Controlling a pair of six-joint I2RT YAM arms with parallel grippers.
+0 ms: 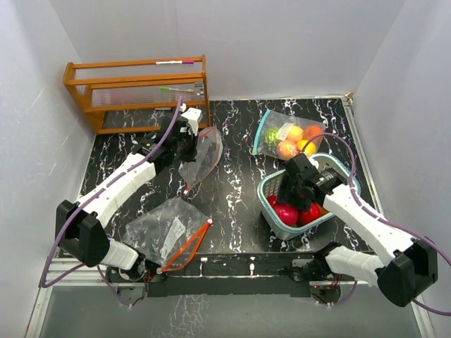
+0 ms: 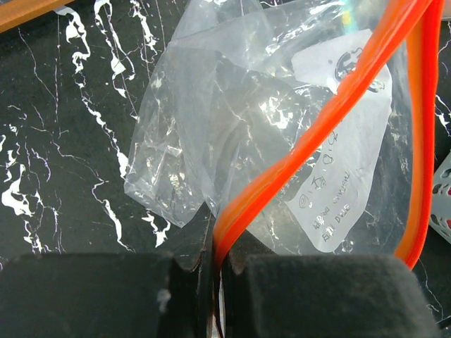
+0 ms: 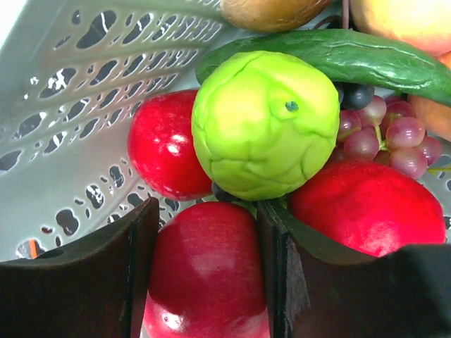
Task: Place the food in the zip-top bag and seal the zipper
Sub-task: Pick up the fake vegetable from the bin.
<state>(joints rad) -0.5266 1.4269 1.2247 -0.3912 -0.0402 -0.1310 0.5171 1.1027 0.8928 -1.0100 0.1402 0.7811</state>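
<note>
The food I am after lies in the teal basket point(image 3: 63, 127) at the right of the desk point(image 1: 236, 141). A red fruit point(image 3: 204, 282) fills the gap between the fingers of my right hand point(image 3: 208, 218), which is closed around it with a finger against each side. Just above it sits a wrinkled green fruit point(image 3: 264, 123), with another red fruit point(image 3: 165, 144) to its left and a third point(image 3: 366, 208) to its right. A bunch of grapes point(image 3: 384, 134) and a long green vegetable point(image 3: 338, 60) lie beyond.

My left hand point(image 2: 215, 257) is clamped tight on the orange zipper point(image 2: 338, 105) of a clear zip-top bag point(image 2: 211, 127). The zipper runs up and away from my pads, and the crumpled plastic, with its white label point(image 2: 352, 176), hangs over the desk, well apart from the basket.

Behind the basket lies a filled bag point(image 1: 287, 137) with a blue-green zipper, holding orange, peach and green pieces. A second bag point(image 1: 165, 236) with an orange zipper lies flat near my left base. A wooden rack point(image 1: 137, 91) stands in the far left corner.
</note>
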